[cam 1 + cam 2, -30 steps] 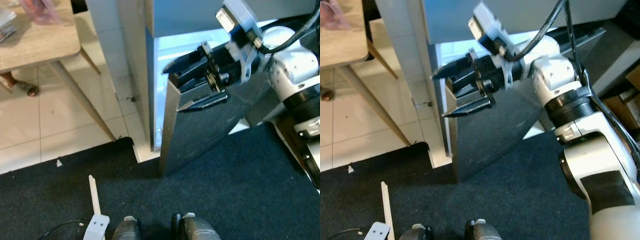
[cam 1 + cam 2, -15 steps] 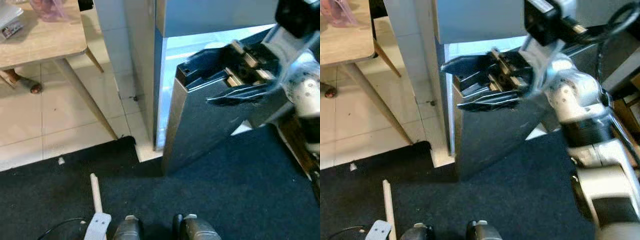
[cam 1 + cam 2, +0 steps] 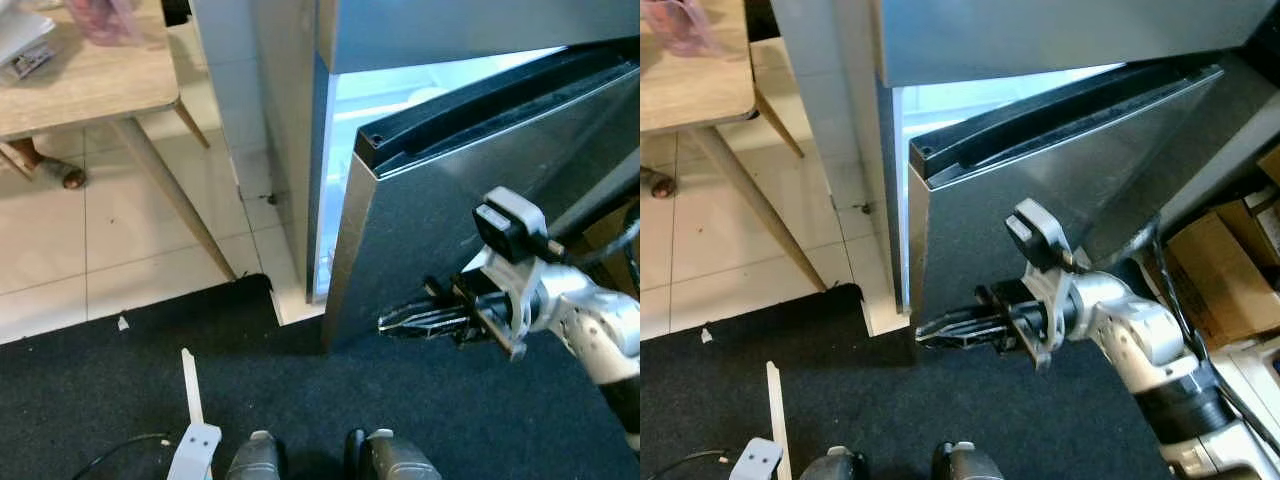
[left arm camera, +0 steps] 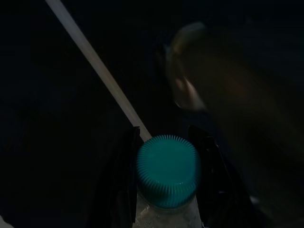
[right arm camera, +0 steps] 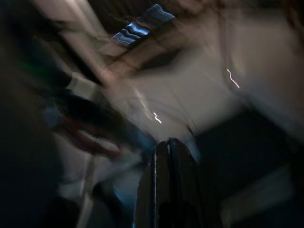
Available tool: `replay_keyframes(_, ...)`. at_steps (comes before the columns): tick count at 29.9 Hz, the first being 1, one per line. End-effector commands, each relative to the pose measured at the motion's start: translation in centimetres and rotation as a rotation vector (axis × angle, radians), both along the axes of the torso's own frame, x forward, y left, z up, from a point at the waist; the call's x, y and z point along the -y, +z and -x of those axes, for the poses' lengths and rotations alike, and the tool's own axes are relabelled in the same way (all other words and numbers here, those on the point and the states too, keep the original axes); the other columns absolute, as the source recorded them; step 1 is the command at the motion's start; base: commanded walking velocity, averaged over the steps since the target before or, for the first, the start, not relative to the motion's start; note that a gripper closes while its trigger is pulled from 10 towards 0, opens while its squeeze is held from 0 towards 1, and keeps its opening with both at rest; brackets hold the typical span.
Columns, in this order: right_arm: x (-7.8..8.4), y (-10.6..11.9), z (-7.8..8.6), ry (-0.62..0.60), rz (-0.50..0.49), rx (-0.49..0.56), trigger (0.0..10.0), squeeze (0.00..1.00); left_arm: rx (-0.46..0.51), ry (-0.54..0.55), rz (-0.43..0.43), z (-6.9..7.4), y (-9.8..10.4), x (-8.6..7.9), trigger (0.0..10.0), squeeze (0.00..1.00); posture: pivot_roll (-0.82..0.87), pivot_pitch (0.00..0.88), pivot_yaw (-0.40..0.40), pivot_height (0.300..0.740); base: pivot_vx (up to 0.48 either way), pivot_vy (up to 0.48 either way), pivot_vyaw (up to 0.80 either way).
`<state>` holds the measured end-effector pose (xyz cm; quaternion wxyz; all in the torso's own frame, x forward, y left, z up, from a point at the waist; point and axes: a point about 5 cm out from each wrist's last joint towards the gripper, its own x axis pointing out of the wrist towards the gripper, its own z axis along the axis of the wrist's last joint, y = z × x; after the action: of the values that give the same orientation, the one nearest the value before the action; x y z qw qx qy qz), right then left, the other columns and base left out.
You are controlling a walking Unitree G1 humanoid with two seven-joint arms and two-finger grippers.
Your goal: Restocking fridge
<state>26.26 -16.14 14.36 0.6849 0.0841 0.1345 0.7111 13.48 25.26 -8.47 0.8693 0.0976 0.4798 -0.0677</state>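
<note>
The fridge's steel lower door (image 3: 450,210) stands partly open, and the lit interior (image 3: 345,110) shows through the gap on its left side. My right gripper (image 3: 385,322) hangs low in front of the door face, near its bottom corner. Its fingers (image 5: 166,190) are pressed together, shut on nothing, and point to my left. In the dark left wrist view, a clear bottle with a teal ribbed cap (image 4: 167,171) sits between the two black fingers (image 4: 127,180) of my left gripper (image 4: 165,137), which is shut on it.
A wooden table (image 3: 90,80) with slanted legs stands at the left on white tiles, with a person's sandalled foot (image 3: 55,175) under it. A white strip (image 3: 188,380) lies on the dark carpet by my feet (image 3: 260,455). Cardboard boxes (image 3: 1230,250) sit at the right.
My right gripper has dropped from the door's top edge to low in front of the door face. The door stands about as wide open as before. The camera shifted slightly.
</note>
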Motion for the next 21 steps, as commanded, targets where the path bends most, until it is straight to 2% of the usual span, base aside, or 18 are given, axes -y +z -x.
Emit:
replay_keyframes(1, 1.1, -2.5, 0.4, -0.080, 0.074, -0.058, 0.0, 0.00, -0.070, -0.004, -0.054, 1.8, -0.2, -1.5, 10.0, 0.00, -0.02, 0.206, -0.049, 0.740, 0.000, 0.000, 0.00)
replay_keyframes(2, 1.9, -4.2, 0.8, -0.140, 0.105, -0.109, 0.0, 0.00, -0.076, -0.007, -0.079, 1.9, 0.0, -2.1, 10.0, 0.00, -0.02, 0.205, -0.046, 0.740, 0.000, 0.000, 0.00)
replay_keyframes(5, 2.4, -5.4, 1.3, -0.180, 0.129, -0.146, 0.0, 0.00, -0.081, -0.009, -0.097, 1.9, 0.1, -2.6, 10.0, 0.00, -0.02, 0.204, -0.045, 0.740, 0.000, 0.000, 0.00)
replay_keyframes(6, 3.6, -8.3, 2.1, -0.304, 0.180, -0.229, 0.0, 0.00, -0.093, -0.025, -0.152, 2.0, 0.4, -3.6, 10.0, 0.00, -0.02, 0.198, -0.041, 0.740, 0.000, 0.000, 0.00)
replay_keyframes(7, 3.6, -8.3, 2.1, -0.304, 0.180, -0.229, 0.0, 0.00, -0.093, -0.025, -0.152, 2.0, 0.4, -3.6, 10.0, 0.00, -0.02, 0.198, -0.041, 0.740, 0.000, 0.000, 0.00)
replay_keyframes(8, 4.0, -9.5, 2.4, -0.361, 0.211, -0.250, 0.0, 0.00, -0.096, -0.034, -0.178, 1.9, 0.6, -4.0, 10.0, 0.00, -0.02, 0.197, -0.040, 0.740, 0.000, 0.000, 0.00)
replay_keyframes(9, 4.6, -11.0, 2.6, -0.450, 0.264, -0.282, 2.2, 0.00, -0.094, -0.044, -0.219, 1.7, 0.8, -4.5, 10.0, 0.00, -0.02, 0.194, -0.038, 0.740, 0.000, 0.000, 0.00)
replay_keyframes(10, 5.1, -12.3, 2.9, -0.527, 0.310, -0.315, 10.0, 0.00, -0.089, -0.052, -0.264, 1.4, 1.1, -5.0, 10.0, 0.00, -0.02, 0.193, -0.037, 0.740, 0.000, 0.000, 0.00)
replay_keyframes(12, 5.8, -14.0, 3.4, -0.637, 0.374, -0.359, 10.0, 0.00, -0.071, -0.057, -0.328, 0.8, 1.6, -5.8, 10.0, 0.00, -0.02, 0.192, -0.036, 0.740, 0.000, 0.000, 0.00)
replay_keyframes(13, 5.8, -14.0, 3.4, -0.637, 0.374, -0.359, 10.0, 0.00, -0.071, -0.057, -0.328, 0.8, 1.6, -5.8, 10.0, 0.00, -0.02, 0.192, -0.036, 0.740, 0.000, 0.000, 0.00)
replay_keyframes(15, 6.7, -15.9, 3.8, -0.792, 0.506, -0.341, 10.0, 0.00, -0.024, -0.037, -0.410, -0.3, 2.5, -6.8, 10.0, 0.00, -0.02, 0.188, -0.033, 0.740, 0.000, 0.000, 0.00)
replay_keyframes(16, 6.7, -15.9, 3.8, -0.792, 0.506, -0.341, 10.0, 0.00, -0.024, -0.037, -0.410, -0.3, 2.5, -6.8, 10.0, 0.00, -0.02, 0.188, -0.033, 0.740, 0.000, 0.000, 0.00)
replay_keyframes(17, 7.2, -17.0, 4.3, -0.883, 0.592, -0.361, 10.0, 0.00, 0.017, -0.010, -0.445, -1.1, 3.1, -7.3, 10.0, 0.00, -0.02, 0.180, -0.032, 0.740, 0.000, 0.000, 0.00)
replay_keyframes(18, 8.0, -18.4, 5.3, -0.994, 0.733, -0.372, 10.0, 0.00, 0.089, 0.055, -0.462, -2.3, 3.9, -7.8, 10.0, 0.00, -0.02, 0.170, -0.034, 0.740, 0.000, 0.000, 0.00)
replay_keyframes(19, 8.5, -19.5, 6.4, -1.061, 0.822, -0.395, 10.0, 0.00, 0.152, 0.117, -0.457, -3.3, 4.6, -8.0, 10.0, 0.00, -0.02, 0.166, -0.036, 0.740, 0.000, 0.000, 0.00)
replay_keyframes(20, 8.5, -19.5, 6.4, -1.061, 0.822, -0.395, 10.0, 0.00, 0.152, 0.117, -0.457, -3.3, 4.6, -8.0, 10.0, 0.00, -0.02, 0.166, -0.036, 0.740, 0.000, 0.000, 0.00)
replay_keyframes(21, 8.6, -20.3, 7.5, -1.097, 0.866, -0.423, 10.0, 0.00, 0.212, 0.177, -0.435, -4.3, 5.2, -8.1, 10.0, 0.00, -0.02, 0.166, -0.036, 0.740, 0.000, 0.000, 0.00)
